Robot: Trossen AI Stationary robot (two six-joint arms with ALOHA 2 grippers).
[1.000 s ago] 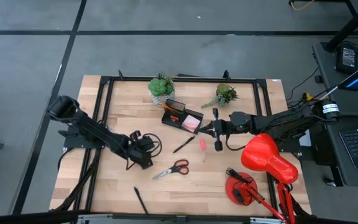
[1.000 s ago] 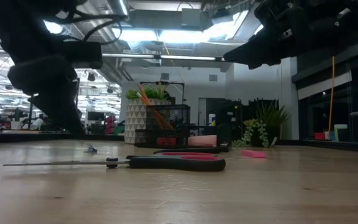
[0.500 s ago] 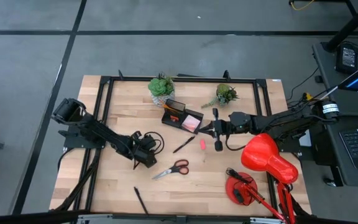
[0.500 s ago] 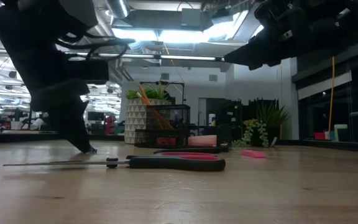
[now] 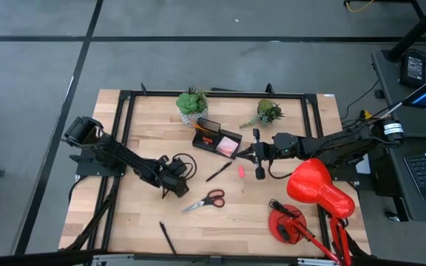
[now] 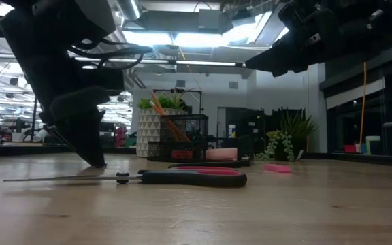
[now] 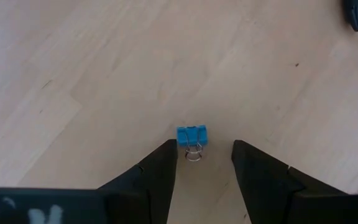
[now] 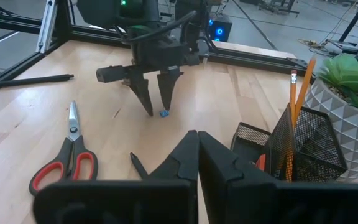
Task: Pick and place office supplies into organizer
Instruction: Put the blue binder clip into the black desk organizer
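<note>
A small blue binder clip (image 7: 192, 135) lies on the wood, its wire handle toward my left gripper (image 7: 202, 148). That gripper is open and points steeply down, fingertips at the tabletop on either side of the clip's near end, touching nothing; it also shows in the right wrist view (image 8: 157, 104) with the clip (image 8: 164, 113). The red-handled scissors (image 5: 205, 200) lie flat just right of it. The black organizer (image 5: 211, 136) holds orange pencils (image 8: 298, 93), and the pink sticky-note pad (image 5: 228, 145) lies at its right end. My right gripper (image 5: 242, 155) hovers shut and bare right of the organizer.
A pink eraser (image 5: 240, 171) and a black pen (image 5: 218, 172) lie mid-table, another pen (image 5: 167, 238) near the front edge. Two potted plants (image 5: 191, 104) (image 5: 269, 112) stand at the back. A red desk lamp (image 5: 315, 191) fills the near right.
My left gripper has come down to the tabletop and a little toward the table's right edge, rolling somewhat, and now stands over the blue clip. My right gripper has kept still.
</note>
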